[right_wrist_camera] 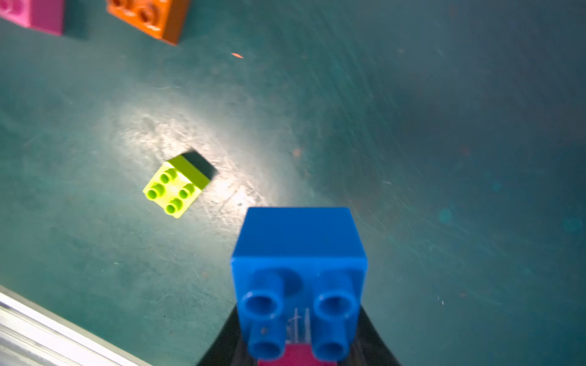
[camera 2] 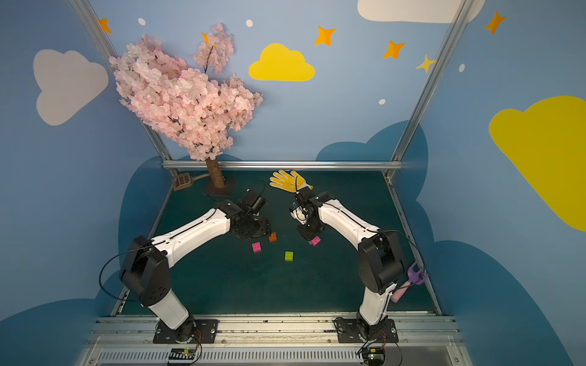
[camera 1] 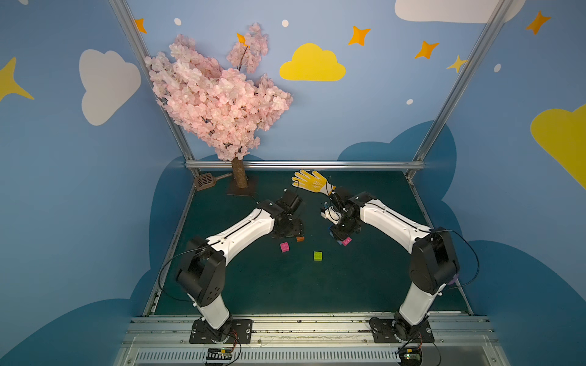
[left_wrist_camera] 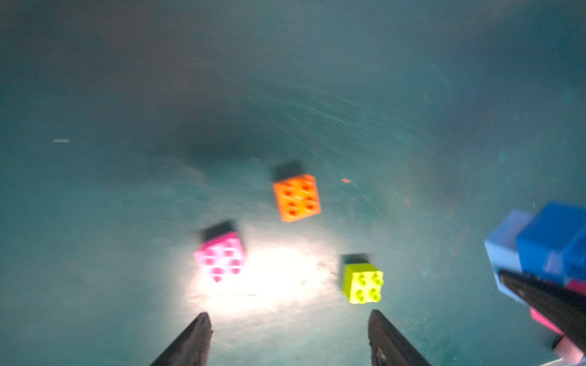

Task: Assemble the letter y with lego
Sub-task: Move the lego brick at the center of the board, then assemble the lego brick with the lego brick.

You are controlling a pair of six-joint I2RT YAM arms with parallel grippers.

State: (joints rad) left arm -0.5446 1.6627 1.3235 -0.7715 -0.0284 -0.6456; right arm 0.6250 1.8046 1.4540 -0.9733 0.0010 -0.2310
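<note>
Three loose lego bricks lie studs up on the green mat: a pink brick [camera 1: 284, 247], an orange brick [camera 1: 300, 239] and a lime green brick [camera 1: 317, 256]. My left gripper [left_wrist_camera: 290, 320] hovers open over them with nothing between its fingers; in a top view the left gripper [camera 1: 293, 231] hangs just behind the orange brick. My right gripper [right_wrist_camera: 299, 345] is shut on a joined cluster held above the mat: a blue brick [right_wrist_camera: 298, 253], a light-blue brick [left_wrist_camera: 504, 244] and a pink brick [camera 1: 346, 241]. This cluster is the only joined lego in view.
A yellow glove [camera 1: 312, 180] lies at the back behind the right arm. A pink blossom tree [camera 1: 218, 104] stands at the back left beside a brown scoop [camera 1: 206, 181]. A purple toy [camera 2: 412, 282] lies by the right edge. A metal rail [camera 1: 304, 320] borders the front.
</note>
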